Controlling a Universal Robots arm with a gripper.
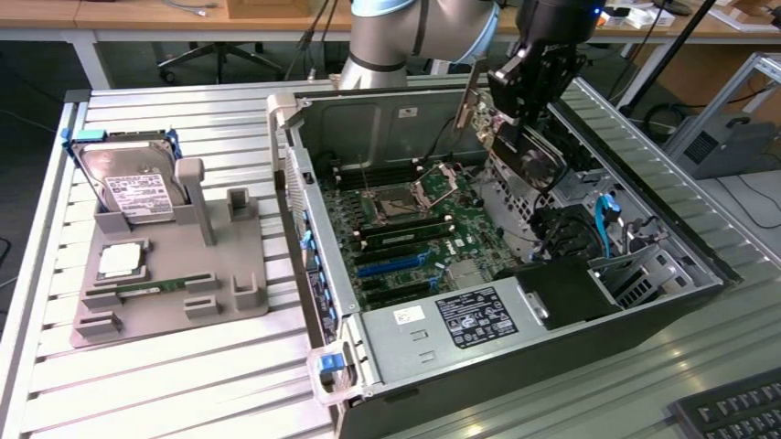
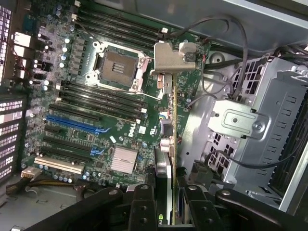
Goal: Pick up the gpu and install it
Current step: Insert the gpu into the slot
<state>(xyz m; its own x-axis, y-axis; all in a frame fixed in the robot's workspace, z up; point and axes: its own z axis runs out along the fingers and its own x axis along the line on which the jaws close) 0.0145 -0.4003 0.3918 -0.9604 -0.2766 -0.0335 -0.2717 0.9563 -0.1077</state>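
Black gripper (image 2: 168, 195) clenches the gpu (image 2: 172, 120) edge-on, bracket end outermost, hanging above the motherboard (image 2: 86, 110) (not touching it); drive cage (image 2: 250, 120) close beside one face, open room toward the CPU socket (image 2: 118, 67).

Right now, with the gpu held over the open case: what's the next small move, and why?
Probably a short sideways shift toward the blue slot, without descending yet. The gripper is shut on the gpu, which hangs above the edge of the motherboard beside the drive cage, well apart from that slot.
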